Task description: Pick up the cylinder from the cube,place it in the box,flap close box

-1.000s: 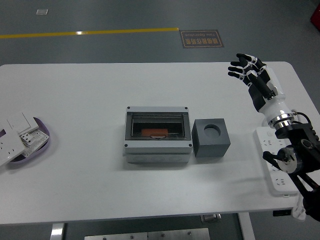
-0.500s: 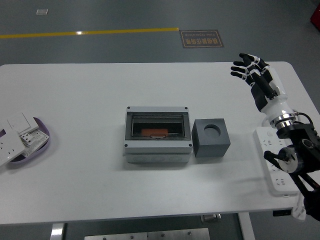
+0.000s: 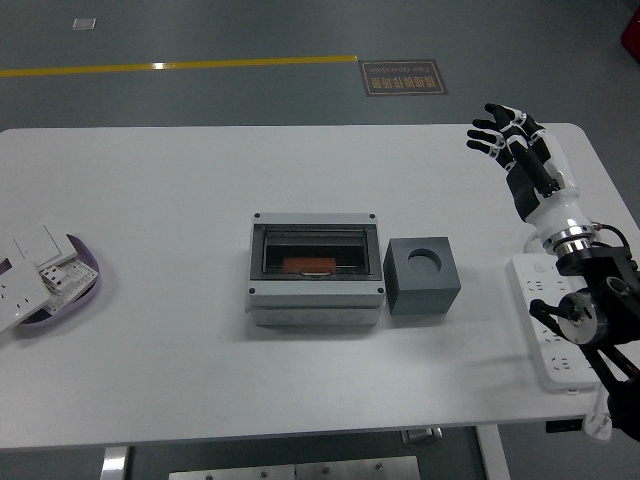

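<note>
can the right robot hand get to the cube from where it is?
Probably yes. The right robot hand hangs open over the table's far right, and only bare tabletop lies between it and the cube. The box sits on the cube's other side.

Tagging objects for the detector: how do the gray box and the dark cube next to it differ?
The box is light gray, wide and low; the cube is dark gray, smaller and squarish. The box has a dark windowed top with an orange object showing behind it; the cube's top has one round hole, empty. The box has corner screws; the cube is plain. Both rest on the white table, side by side.
</note>
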Available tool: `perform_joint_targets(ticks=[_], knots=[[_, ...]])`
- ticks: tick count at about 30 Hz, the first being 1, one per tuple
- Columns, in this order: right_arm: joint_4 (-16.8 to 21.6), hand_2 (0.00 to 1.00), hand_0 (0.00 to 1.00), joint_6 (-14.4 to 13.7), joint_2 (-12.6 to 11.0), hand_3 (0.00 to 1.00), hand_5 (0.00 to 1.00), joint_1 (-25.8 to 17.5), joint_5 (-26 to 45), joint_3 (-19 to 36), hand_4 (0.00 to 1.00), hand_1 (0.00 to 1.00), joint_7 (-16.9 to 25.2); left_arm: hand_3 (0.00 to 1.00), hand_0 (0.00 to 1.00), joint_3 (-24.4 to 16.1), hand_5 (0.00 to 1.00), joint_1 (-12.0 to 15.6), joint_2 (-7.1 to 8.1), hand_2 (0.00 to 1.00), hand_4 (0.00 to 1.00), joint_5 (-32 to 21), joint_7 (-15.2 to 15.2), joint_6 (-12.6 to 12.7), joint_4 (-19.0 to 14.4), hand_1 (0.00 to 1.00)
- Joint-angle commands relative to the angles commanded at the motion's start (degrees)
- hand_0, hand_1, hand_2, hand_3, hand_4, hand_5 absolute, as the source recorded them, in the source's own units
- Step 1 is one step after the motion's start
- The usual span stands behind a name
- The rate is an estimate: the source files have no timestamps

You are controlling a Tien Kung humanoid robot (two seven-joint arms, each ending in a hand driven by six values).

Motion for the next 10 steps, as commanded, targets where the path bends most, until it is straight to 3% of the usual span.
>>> perform_joint_targets(ticks=[10], knots=[[-0.19, 0.575, 0.658, -0.1, -0.26, 0.633, 0.484, -0.3, -0.02, 1.07, 0.763, 0.593, 0.14, 0.638, 0.592, -0.16, 0.217, 0.05, -0.01, 0.625, 0.702, 0.14, -0.01, 0.02, 0.03, 0.628]])
